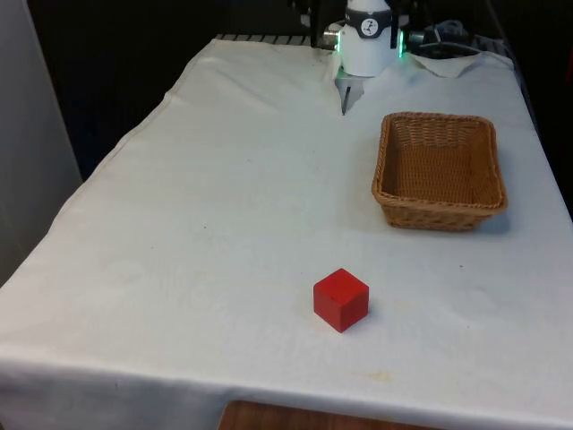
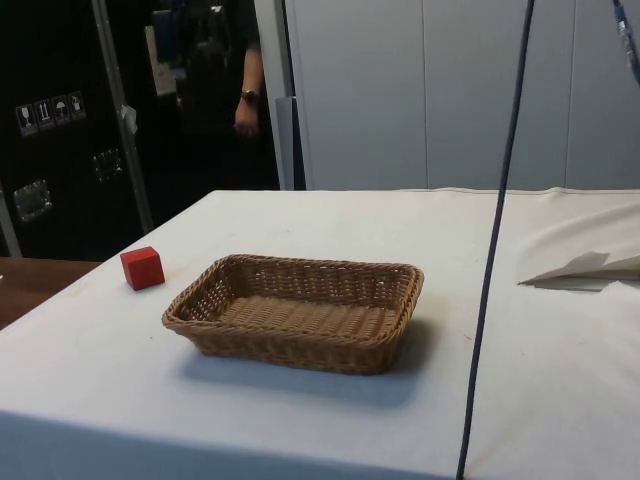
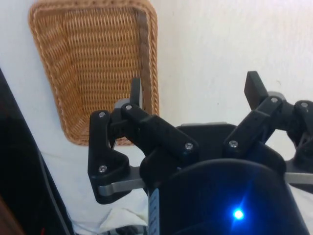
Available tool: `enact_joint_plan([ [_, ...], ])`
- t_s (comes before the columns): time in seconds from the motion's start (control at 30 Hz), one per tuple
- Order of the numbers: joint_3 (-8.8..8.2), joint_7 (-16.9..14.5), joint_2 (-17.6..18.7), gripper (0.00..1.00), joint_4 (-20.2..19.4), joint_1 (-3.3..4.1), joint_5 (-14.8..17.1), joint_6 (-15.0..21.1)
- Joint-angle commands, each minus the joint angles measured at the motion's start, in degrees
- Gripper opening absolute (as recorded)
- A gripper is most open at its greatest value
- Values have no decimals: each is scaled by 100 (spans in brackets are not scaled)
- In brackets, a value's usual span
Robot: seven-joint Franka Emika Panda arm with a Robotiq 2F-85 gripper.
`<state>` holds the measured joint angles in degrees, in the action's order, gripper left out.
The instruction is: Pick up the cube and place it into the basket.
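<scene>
Cube [image 1: 341,299], red, sits on the table [image 1: 224,206] near the table's near edge in the front view, roughly mid-width, resting flat on the white cloth, one corner turned toward the camera. Nothing touches it. Side view: cube [image 2: 142,268] well apart from the basket, out beyond its short end. Basket [image 1: 440,170], brown wicker, rectangular, shallow, stands upright close to the table's edge on the front view's right, further back than the cube; inside looks bare in the side view [image 2: 300,310]. Tool [image 3: 195,90] has its fingers [image 3: 135,93] spread wide, gripping nothing, held above the cloth just beside the basket's long rim [image 3: 93,63]. A person's arm with a wristwatch [image 2: 247,96] stands behind the table's far end in the side view. A dark cable [image 2: 495,240] hangs down across that view.
</scene>
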<state>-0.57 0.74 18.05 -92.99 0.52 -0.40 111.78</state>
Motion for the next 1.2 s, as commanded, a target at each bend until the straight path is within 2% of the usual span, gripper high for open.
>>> enact_joint_plan([
  [0.0,-6,11,109,100,109,6,-6,6],
  [0.4,0,6,911,100,997,11,6,11],
  [0.43,0,0,808,100,894,11,0,11],
  [0.47,0,6,1049,100,1152,17,6,17],
  [0.73,0,23,1684,100,1839,40,0,115],
  [0.77,0,0,1547,100,1702,29,0,80],
  [0.8,-6,29,1753,100,1902,46,-6,132],
  [1.0,-23,74,2057,100,2143,115,-57,361],
  [1.03,0,23,2034,100,2131,80,-23,309],
  [1.07,-23,80,2080,100,2149,120,-69,407],
  [1.17,-17,115,2149,100,2131,155,-120,544],
])
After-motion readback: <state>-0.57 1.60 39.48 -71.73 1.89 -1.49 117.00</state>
